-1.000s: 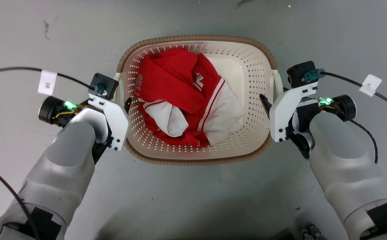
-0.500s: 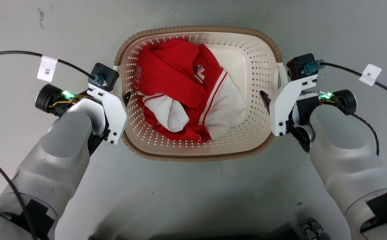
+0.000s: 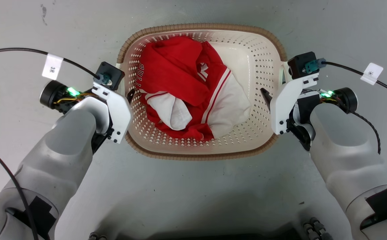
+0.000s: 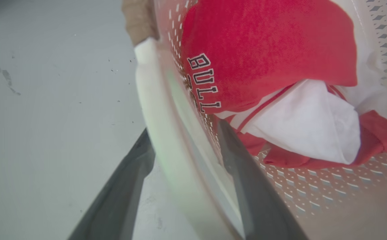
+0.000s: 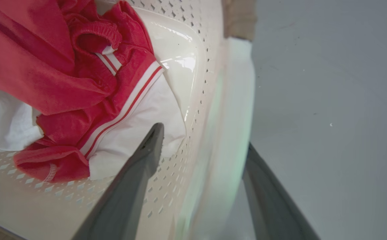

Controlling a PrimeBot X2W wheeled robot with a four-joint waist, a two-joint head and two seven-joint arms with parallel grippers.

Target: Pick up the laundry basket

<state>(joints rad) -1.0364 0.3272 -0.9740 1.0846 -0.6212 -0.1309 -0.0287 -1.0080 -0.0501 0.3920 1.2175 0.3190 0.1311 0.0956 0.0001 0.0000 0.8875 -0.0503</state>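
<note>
Obs.: the cream, rounded-rectangular, perforated plastic laundry basket with brown woven-look rim (image 3: 200,156) lies dead ahead between my forearms, over the pale grey floor (image 3: 193,200); whether it is clear of the floor I cannot tell. Load: a crumpled red-and-white cloth garment (image 3: 183,90), heaped toward my left.

Left claw (image 4: 183,136) straddles the left wall, one dark finger inside against the perforations, the other outside against the white plastic side handle (image 4: 148,100); closing on the basket. Right claw (image 5: 203,140) mirrors it at the opposite white handle (image 5: 238,100); also closing.

Reasoning: grips at facing mid-sides should keep the rim level and the load inside; pinching wall plus handle should give my fingers more to bear on than the wall alone.

Risk, judged: thin plastic may flex or slip if my arms rise unevenly.
</note>
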